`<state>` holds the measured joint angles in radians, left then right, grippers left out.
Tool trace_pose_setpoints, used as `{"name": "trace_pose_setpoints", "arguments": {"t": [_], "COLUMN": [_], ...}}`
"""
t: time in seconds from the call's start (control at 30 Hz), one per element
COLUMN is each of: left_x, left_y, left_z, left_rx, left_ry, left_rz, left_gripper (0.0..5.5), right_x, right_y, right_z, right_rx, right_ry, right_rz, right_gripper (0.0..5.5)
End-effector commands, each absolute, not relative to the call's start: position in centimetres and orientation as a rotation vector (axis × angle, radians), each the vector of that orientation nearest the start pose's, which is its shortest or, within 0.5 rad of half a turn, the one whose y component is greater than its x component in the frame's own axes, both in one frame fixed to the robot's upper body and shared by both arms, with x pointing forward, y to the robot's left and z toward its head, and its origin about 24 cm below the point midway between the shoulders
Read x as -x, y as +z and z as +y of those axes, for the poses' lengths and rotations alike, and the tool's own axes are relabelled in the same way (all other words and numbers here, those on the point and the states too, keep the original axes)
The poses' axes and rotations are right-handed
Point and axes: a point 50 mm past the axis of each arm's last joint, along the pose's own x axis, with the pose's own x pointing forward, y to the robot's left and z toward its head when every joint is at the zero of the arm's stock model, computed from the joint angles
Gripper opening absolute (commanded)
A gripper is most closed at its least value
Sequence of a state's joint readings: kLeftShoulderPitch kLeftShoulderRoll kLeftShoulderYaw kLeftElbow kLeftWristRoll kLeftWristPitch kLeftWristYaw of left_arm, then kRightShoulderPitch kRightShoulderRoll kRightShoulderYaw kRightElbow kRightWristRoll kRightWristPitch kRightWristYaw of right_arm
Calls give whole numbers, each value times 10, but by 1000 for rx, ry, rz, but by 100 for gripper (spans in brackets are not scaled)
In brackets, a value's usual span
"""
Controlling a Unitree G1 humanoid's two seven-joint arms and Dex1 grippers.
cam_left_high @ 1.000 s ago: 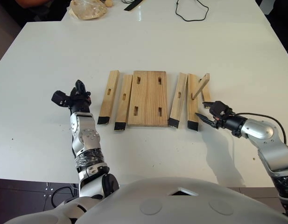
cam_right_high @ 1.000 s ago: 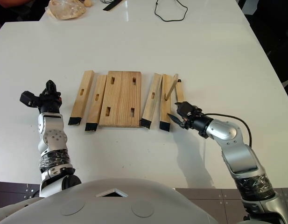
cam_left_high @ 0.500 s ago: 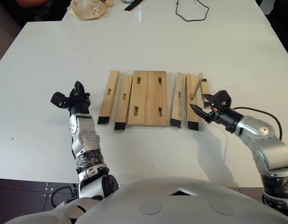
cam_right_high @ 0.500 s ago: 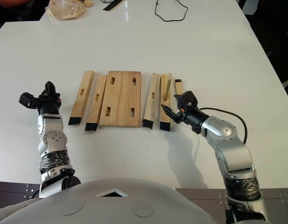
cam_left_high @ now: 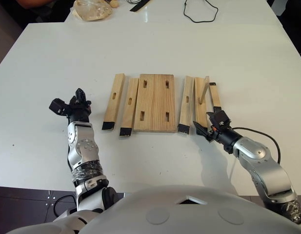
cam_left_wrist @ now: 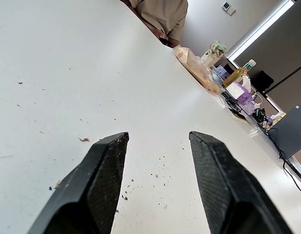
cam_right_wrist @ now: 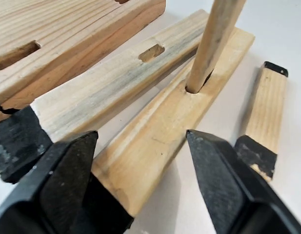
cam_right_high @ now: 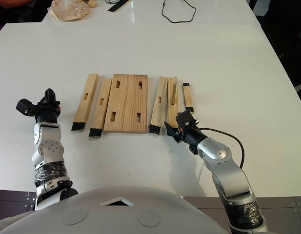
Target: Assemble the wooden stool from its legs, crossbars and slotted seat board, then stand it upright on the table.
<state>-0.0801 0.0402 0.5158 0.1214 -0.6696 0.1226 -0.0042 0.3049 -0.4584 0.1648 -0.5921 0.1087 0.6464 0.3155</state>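
Swinging the right hand (cam_left_high: 201, 130) in from beside the short black-ended wooden crossbar (cam_left_high: 215, 96) to the black-capped near end of the outer pale wooden leg (cam_left_high: 201, 105), right of the slotted pine seat board (cam_left_high: 154, 102). Seeing the thin wooden stick (cam_left_high: 204, 90), leaning a second ago, now standing straighter in that leg's slot: likely a first joint seating. Getting from the right wrist view what the head views are hiding: fingers (cam_right_wrist: 57, 170) spread, straddling the leg end, pinching nothing. Holding the left hand (cam_left_wrist: 157, 141) spread over bare white bench (cam_left_high: 67, 53), well left of the parts.
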Motion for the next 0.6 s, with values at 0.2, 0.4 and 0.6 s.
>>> {"name": "trace_pose_setpoints", "arguments": {"t": [0.2, 0.4, 0.6], "left_x": [-248, -253, -261], "left_y": [31, 33, 37], "left_z": [269, 268, 267], "left_rx": [672, 676, 676], "left_ry": [413, 405, 381], "left_rz": [-4, -13, -17], "left_gripper": [229, 229, 229], "right_x": [-164, -171, -177], "right_y": [37, 42, 45], "right_z": [-169, -169, -162], "right_rx": [267, 234, 249], "right_ry": [414, 396, 358], "right_rz": [522, 495, 479], "right_gripper": [334, 334, 334]}}
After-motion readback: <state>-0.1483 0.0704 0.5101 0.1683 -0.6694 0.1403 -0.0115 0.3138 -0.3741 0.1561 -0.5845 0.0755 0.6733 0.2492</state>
